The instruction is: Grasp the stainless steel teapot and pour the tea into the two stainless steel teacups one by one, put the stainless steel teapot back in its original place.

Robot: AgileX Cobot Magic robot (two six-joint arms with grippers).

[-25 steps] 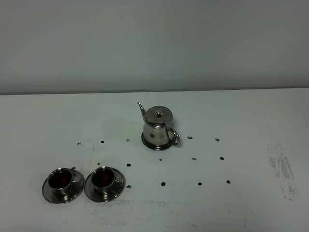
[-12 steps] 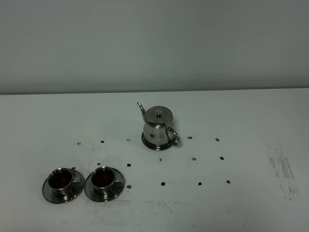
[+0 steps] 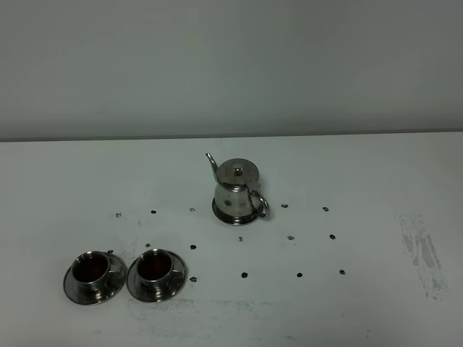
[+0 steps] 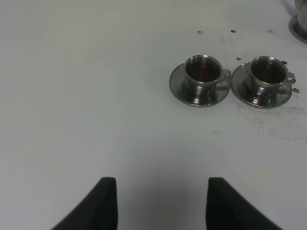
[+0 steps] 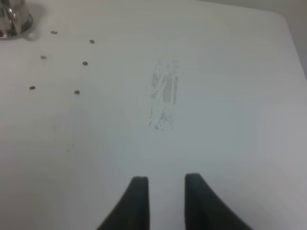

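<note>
The stainless steel teapot (image 3: 236, 191) stands upright at the table's middle, spout to the back left, handle to the front right; its base edge shows in the right wrist view (image 5: 14, 21). The two stainless steel teacups stand on saucers at the front left, the left cup (image 3: 91, 270) and the right cup (image 3: 155, 268), both holding dark reddish-brown tea. They also show in the left wrist view, one cup (image 4: 202, 74) and the other (image 4: 267, 76). My left gripper (image 4: 160, 201) is open and empty, well away from the cups. My right gripper (image 5: 164, 196) is open and empty over bare table. Neither arm shows in the exterior view.
Small dark marker dots (image 3: 244, 275) are scattered over the white table (image 3: 362, 181). A grey scuff mark (image 3: 423, 253) lies at the right, also in the right wrist view (image 5: 163, 96). A grey wall rises behind the table's back edge.
</note>
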